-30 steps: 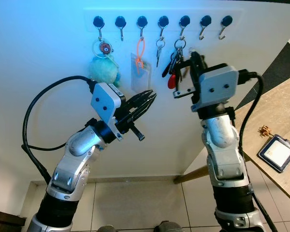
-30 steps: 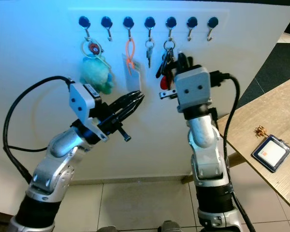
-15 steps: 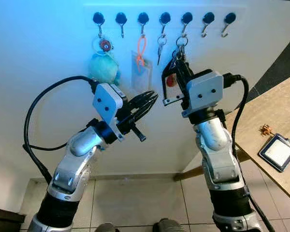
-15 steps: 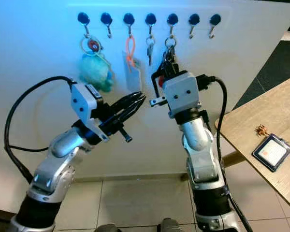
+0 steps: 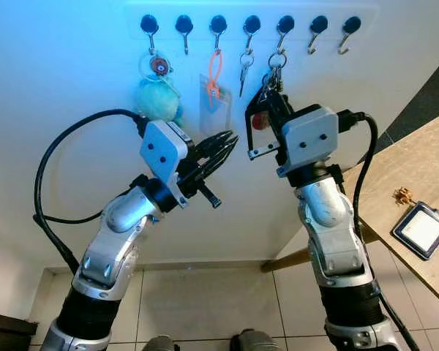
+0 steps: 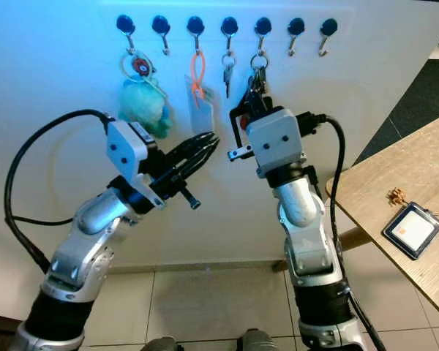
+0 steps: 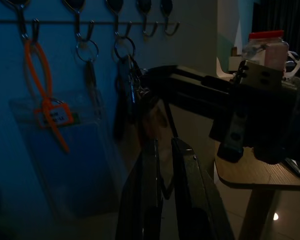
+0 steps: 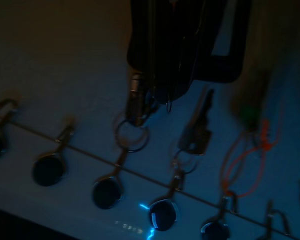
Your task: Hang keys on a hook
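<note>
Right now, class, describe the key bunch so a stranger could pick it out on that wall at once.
Find the row of hooks on the white wall and count to the fifth from the left. The key bunch hangs there by its ring, just above the right hand. Unlike the lone key beside it, it is a dark cluster with a red tag.

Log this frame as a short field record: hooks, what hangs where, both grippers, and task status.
hooks: seven black-capped hooks in a row on the white wall
hung items: teal plush charm, orange-strap badge holder, single key, key bunch on the fifth hook from the robot's left
free hooks: second, sixth, seventh
right gripper: raised at the key bunch, which is ringed on its hook
left gripper: raised, shut, idle
side table: card holder
</note>
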